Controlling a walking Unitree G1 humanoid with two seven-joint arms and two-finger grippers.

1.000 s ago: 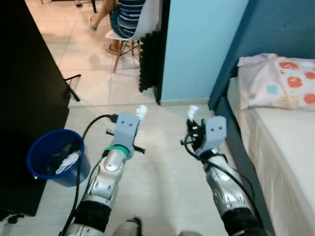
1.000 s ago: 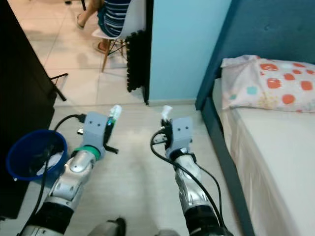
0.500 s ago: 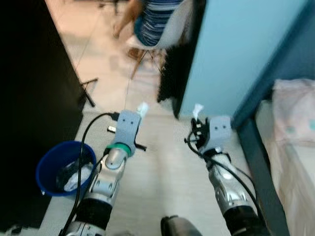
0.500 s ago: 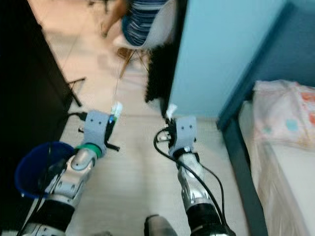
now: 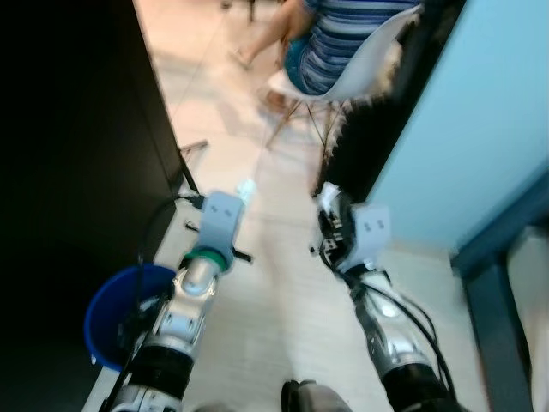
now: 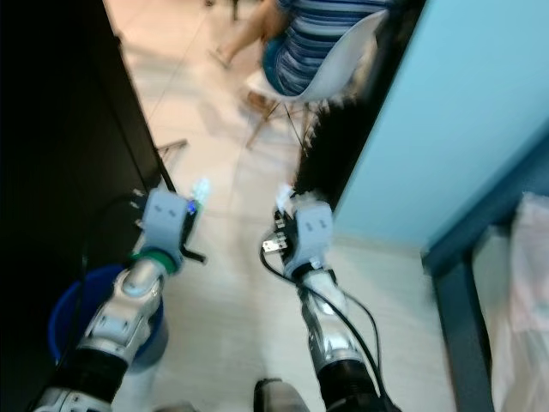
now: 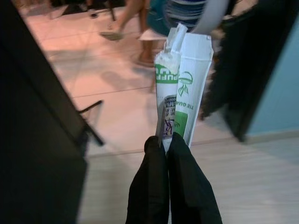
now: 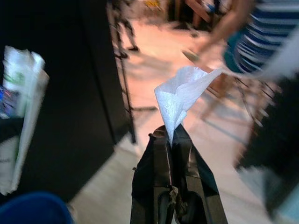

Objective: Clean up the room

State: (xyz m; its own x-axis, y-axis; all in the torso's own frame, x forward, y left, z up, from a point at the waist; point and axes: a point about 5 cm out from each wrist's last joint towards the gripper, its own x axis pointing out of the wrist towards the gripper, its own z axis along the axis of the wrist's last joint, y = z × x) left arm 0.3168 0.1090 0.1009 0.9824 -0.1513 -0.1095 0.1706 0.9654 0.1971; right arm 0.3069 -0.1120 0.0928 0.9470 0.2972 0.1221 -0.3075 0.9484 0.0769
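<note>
Jaws of both grippers are clenched on rubbish: the left gripper (image 7: 166,140) pinches a green-and-white paper packet (image 7: 182,88), the right gripper (image 8: 170,137) a crumpled white tissue (image 8: 180,95). Compared with a second ago, the head camera has swung to the left; the bed and pillow have slid out, and the blue bin (image 5: 116,318) now sits lower, beside the left arm, against the dark cabinet (image 5: 77,154). I judge the robot is turning to bring both pieces to it. Wrist views make clear what each holds; head views place the bin and a seated person (image 5: 343,43) ahead.
</note>
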